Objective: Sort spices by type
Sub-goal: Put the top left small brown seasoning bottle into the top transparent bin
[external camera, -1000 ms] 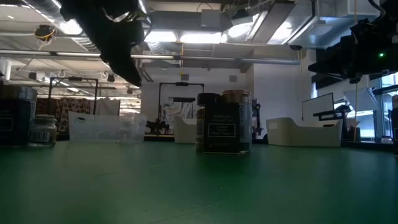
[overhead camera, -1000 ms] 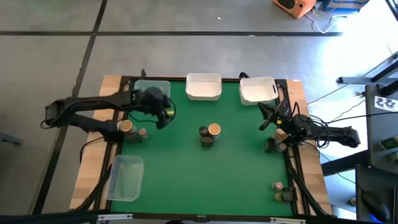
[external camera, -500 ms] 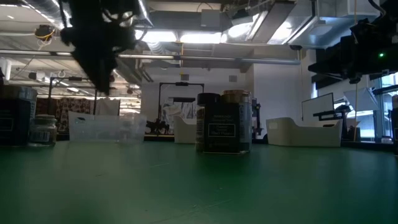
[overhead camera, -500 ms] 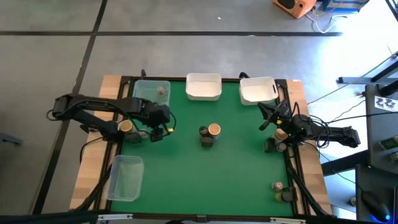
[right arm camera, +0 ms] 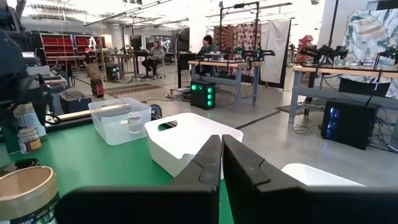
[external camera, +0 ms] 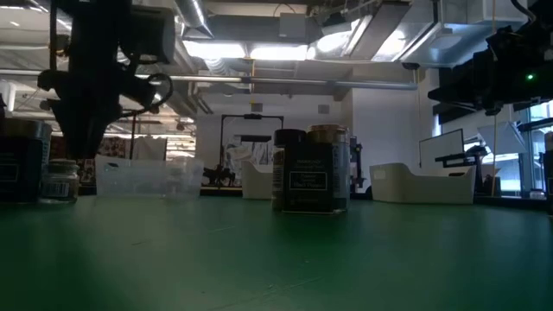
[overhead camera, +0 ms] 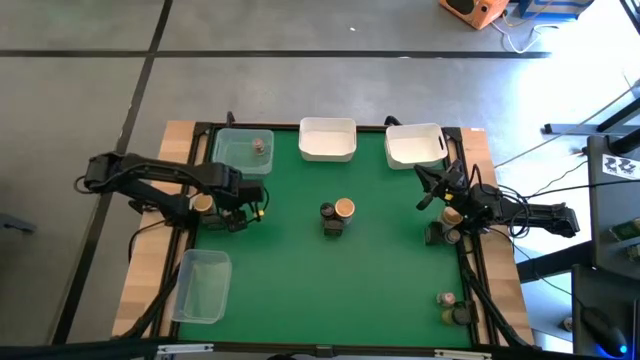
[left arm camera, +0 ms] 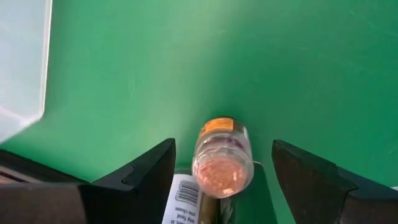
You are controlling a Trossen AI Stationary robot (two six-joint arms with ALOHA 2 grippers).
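Two arms at green counter (overhead camera: 330, 270). Left pincer (overhead camera: 238, 214) released, poised over small jar (left arm camera: 222, 157) near counter's left edge — pickup step. Next: lower, close on jar, carry to clear tub (overhead camera: 243, 150). Right pincer (overhead camera: 432, 188) clenched, empty, waiting at right edge.

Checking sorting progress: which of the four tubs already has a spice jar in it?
The clear tub at the table's far left corner, beside the left gripper. One small jar stands inside; both white tubs and the near clear tub look empty.
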